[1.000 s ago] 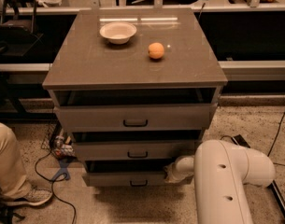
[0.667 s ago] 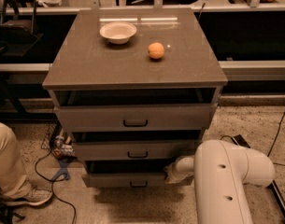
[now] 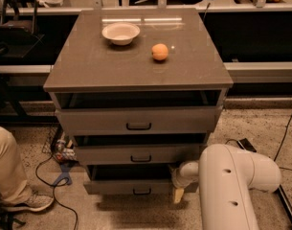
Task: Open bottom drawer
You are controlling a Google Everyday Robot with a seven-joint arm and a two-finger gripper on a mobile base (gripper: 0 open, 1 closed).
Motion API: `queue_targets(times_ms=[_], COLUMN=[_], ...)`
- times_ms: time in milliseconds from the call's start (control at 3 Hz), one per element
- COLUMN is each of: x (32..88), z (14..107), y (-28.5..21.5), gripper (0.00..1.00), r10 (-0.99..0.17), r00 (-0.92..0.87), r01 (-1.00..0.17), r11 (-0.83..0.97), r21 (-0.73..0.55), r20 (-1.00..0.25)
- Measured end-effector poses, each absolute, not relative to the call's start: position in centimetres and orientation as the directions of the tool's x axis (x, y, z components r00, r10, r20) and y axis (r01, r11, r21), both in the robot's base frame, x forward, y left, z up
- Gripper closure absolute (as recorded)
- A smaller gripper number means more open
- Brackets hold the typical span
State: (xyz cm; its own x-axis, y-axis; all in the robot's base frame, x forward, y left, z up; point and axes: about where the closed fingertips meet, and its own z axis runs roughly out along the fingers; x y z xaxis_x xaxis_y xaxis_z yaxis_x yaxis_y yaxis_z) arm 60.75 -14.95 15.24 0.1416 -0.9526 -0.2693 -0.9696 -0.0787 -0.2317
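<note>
The bottom drawer (image 3: 112, 187) is the lowest of three grey drawers in the cabinet. Its flat front stands out a little from the cabinet, with a dark gap above it. Its small black loop handle (image 3: 141, 191) is at the middle of the front. My gripper (image 3: 179, 188) is at the drawer's right end, low by the floor, to the right of the handle. My white arm (image 3: 231, 186) reaches in from the lower right and hides the cabinet's lower right corner.
The middle drawer (image 3: 107, 155) and top drawer (image 3: 97, 121) also stand slightly out. A white bowl (image 3: 120, 32) and an orange (image 3: 160, 51) sit on the cabinet top. A person's leg and shoe (image 3: 11, 176) and cables (image 3: 59, 176) are on the floor at the left.
Very little differs. The bottom drawer front and my gripper seem to have come a touch further out toward the camera.
</note>
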Motion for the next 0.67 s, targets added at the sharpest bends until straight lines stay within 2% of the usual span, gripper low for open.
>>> queue_targets(times_ms=[333, 667], x=[60.7, 59.1], z=[15.2, 15.1], y=[-15.0, -16.4], gripper=[0.00, 0.00], r10=[-0.953, -0.962], r00=[0.142, 0.075], r01=[-0.970, -0.987], r11=[-0.079, -0.033], r21=[-0.232, -0.160], r20=[-0.269, -0.261])
